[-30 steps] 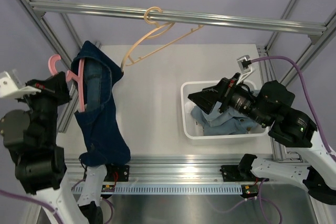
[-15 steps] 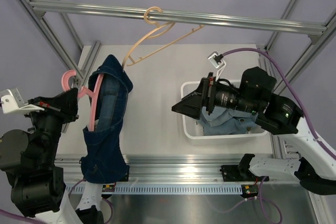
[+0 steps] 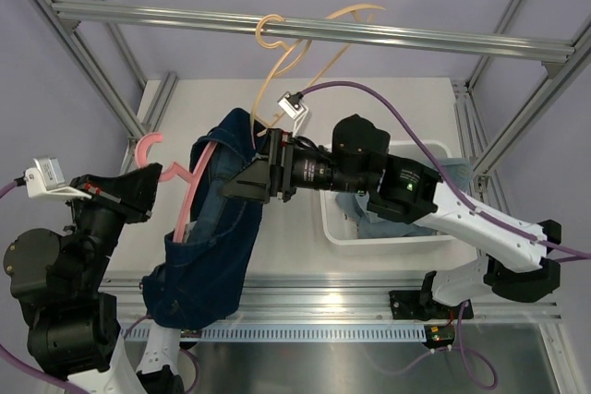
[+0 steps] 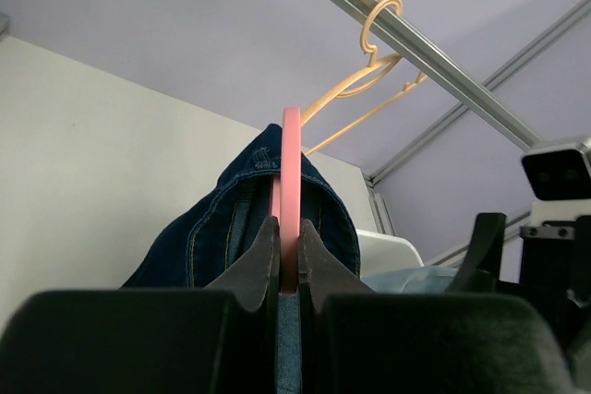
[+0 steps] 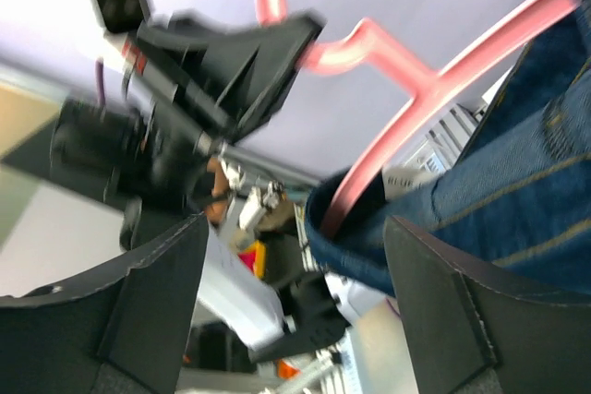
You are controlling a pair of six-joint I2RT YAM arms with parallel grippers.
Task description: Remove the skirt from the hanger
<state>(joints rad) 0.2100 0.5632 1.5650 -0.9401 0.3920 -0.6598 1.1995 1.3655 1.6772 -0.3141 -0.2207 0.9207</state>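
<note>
The left gripper (image 4: 289, 232) is raised, jaws pinched tight on the hanger (image 4: 292, 154). The right arm (image 3: 420, 198) stretches leftward; the right gripper (image 3: 242, 182) has its jaws spread wide.

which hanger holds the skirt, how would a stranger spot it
Start at the metal rail across the top and look below it, to the left. The left gripper is clamped on the pink hanger, which carries the dark denim skirt. The only other hanger, beige and bare, hangs from the rail.
</note>
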